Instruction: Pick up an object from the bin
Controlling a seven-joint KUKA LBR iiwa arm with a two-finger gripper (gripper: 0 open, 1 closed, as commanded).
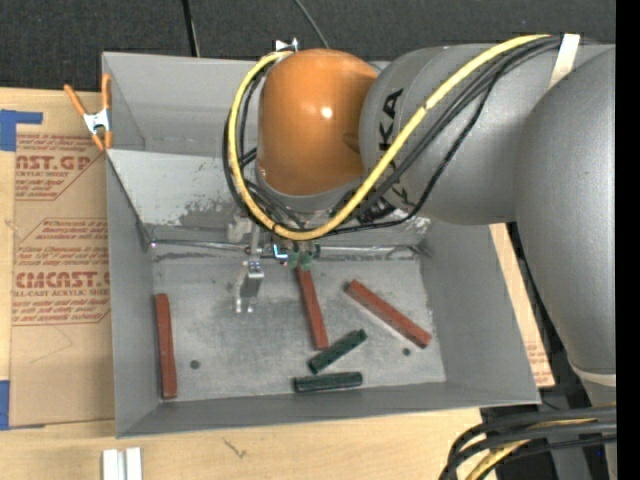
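Your gripper [268, 268] hangs low over the far middle of the grey metal bin [130, 198], tucked under the arm's orange cover. The cover hides most of it, so you cannot tell whether it is open or closed, and nothing can be seen held in it.

The nearest thing is a flat red-brown bar [312, 310], lying on the floor just right of the gripper. Its far end comes almost up to the tool, which likely makes it the candidate for your pick.

Count three such red-brown bars:
- the middle one;
- a second red-brown bar [388, 314] lying slantwise to the right, apart from the others;
- a third red-brown bar [163, 345] along the foot of the left wall, where the slope would probably crowd a grasp.

Count two dark green sticks:
- one dark green stick [337, 351] lies tilted at the near end of the middle bar, seemingly touching it;
- the other dark green stick [327, 381] lies flat just beside it, close to the near wall.

All five pieces lie flat and loose, none stacked.
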